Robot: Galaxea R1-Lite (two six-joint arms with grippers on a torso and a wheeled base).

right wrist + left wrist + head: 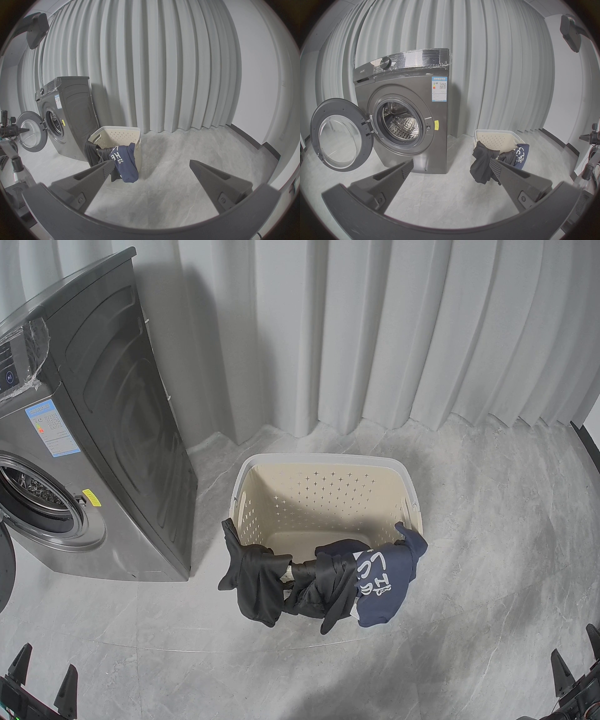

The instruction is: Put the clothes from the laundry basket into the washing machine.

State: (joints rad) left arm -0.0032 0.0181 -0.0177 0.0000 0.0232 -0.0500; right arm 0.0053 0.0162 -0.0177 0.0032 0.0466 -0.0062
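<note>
Grey tile floor [487,540], curtained wall [375,334]; black garments [256,580] and navy shirt [381,584] droop over the laundry basket [325,459] near rim, beside the open-doored washing machine [94,446]. The left tool [450,160] and right tool [152,162] gape wide, empty. Likely light, floppy; pinch bunched folds at rim.

perforated matt plastic basket [325,460], soft cloth clothes [325,587], glossy metal washer [119,427].

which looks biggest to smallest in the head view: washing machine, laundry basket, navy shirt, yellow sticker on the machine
1. washing machine, even though the picture's edge cuts it off
2. laundry basket
3. navy shirt
4. yellow sticker
</note>
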